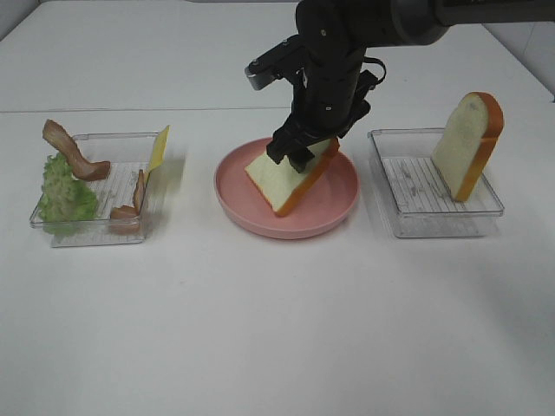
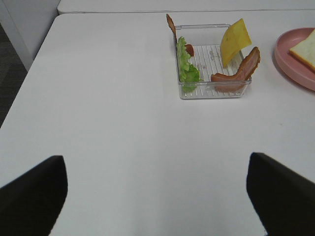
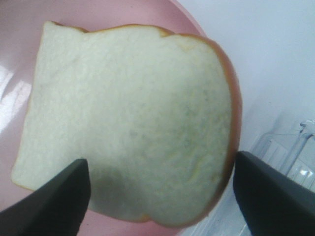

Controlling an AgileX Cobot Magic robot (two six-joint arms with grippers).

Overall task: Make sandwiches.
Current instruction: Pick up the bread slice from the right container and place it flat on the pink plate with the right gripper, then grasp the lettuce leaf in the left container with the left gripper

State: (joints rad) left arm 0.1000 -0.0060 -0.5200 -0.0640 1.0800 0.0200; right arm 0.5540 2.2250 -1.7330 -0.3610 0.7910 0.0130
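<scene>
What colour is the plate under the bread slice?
Pink. The plate shows best in the exterior high view.

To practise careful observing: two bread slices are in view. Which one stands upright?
The upright slice in the right-hand clear tray, standing on edge. The tilted slice leans on the pink plate, gripped by the right gripper.

Brightly and evenly lit from above. Soft, faint shadows beside tray [image 1: 95, 230] and plate [image 1: 260, 227] on white tabletop [image 1: 277, 347]. Mild glare on plate up close. Slightly soft focus on close-up bread [image 3: 133, 123].
</scene>
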